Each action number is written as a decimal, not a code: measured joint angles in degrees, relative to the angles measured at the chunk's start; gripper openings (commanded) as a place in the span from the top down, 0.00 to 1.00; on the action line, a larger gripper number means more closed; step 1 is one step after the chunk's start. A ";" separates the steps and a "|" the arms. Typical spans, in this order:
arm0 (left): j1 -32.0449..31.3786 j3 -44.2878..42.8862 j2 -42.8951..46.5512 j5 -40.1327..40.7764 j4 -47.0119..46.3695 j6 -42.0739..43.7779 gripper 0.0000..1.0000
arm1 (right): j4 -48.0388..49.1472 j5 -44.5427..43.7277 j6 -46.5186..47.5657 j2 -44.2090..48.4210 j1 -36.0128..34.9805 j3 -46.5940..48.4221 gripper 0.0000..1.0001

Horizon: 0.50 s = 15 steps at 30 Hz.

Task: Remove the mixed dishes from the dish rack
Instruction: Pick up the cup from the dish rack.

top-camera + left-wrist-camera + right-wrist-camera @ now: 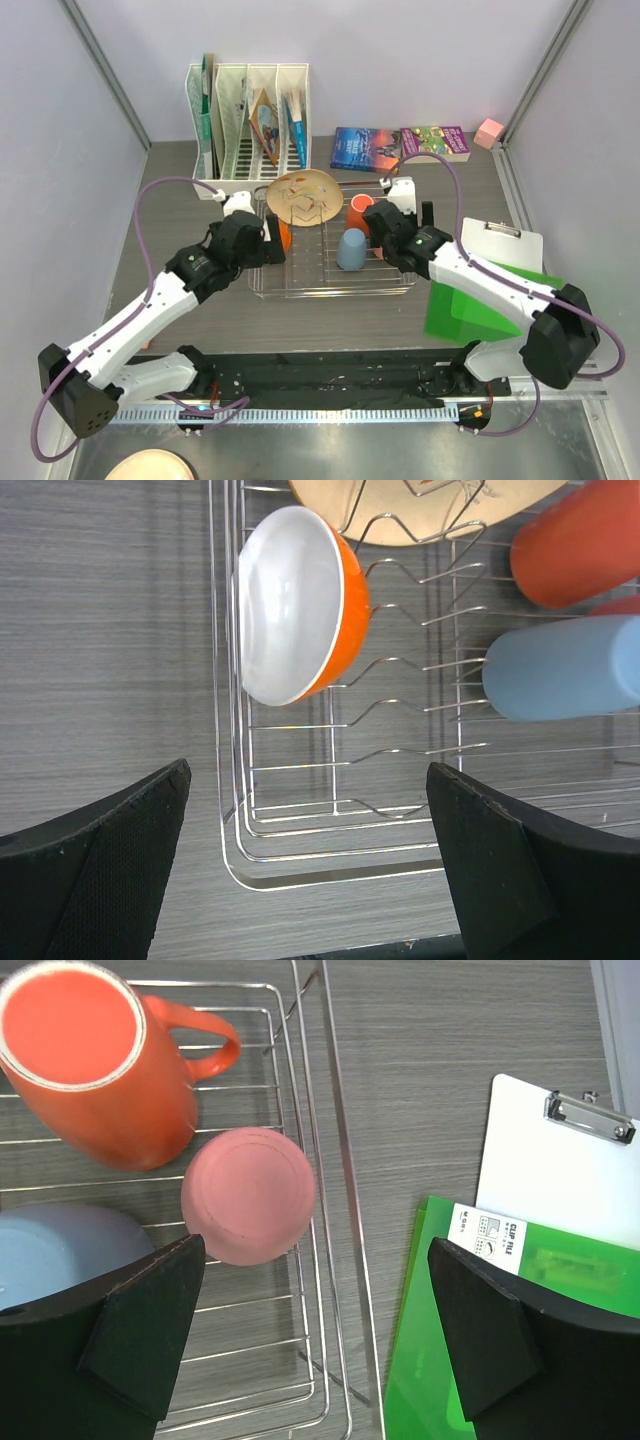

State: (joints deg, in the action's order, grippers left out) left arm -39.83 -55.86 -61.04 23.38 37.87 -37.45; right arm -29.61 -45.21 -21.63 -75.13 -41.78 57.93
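The chrome wire dish rack (330, 282) lies mid-table. In it are a beige squiggle plate (305, 196), an orange mug (360, 212), a grey-blue cup (351, 250) and a small orange bowl (285, 235) on edge at the left end. My left gripper (310, 870) hangs open over the rack's near-left corner (240, 860), with the bowl (300, 605) ahead of it. My right gripper (315, 1330) is open over the rack's right rim (340, 1160). The upturned pink cup (248, 1195) sits just off its left finger, beside the mug (95, 1070).
A white file holder (250, 120) stands behind the rack, with two books (365, 148) and a pink block (489, 132) at the back right. A clipboard (497, 245) and green folder (470, 305) lie right of the rack. A peach disc (150, 465) shows at the bottom left.
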 measured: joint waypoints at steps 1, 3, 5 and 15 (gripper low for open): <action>0.00 0.00 0.46 0.00 -0.37 0.02 0.00 | 0.04 0.07 -0.09 -1.11 0.00 0.22 0.03; 0.00 0.00 0.90 0.00 -0.81 0.04 0.00 | 0.09 0.17 -0.22 -3.10 0.00 0.61 0.03; 0.00 0.00 0.90 -0.04 -0.87 0.09 0.00 | 0.50 0.20 -0.74 -4.81 0.00 0.76 0.03; 0.00 0.17 0.90 -0.72 -0.94 0.20 0.00 | 4.33 4.70 -2.49 -6.43 3.08 0.81 0.05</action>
State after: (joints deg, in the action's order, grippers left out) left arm -39.83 -55.68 -60.14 22.65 36.93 -37.26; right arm -25.28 -40.51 -24.12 -81.56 -38.70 58.74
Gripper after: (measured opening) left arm 0.996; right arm 0.955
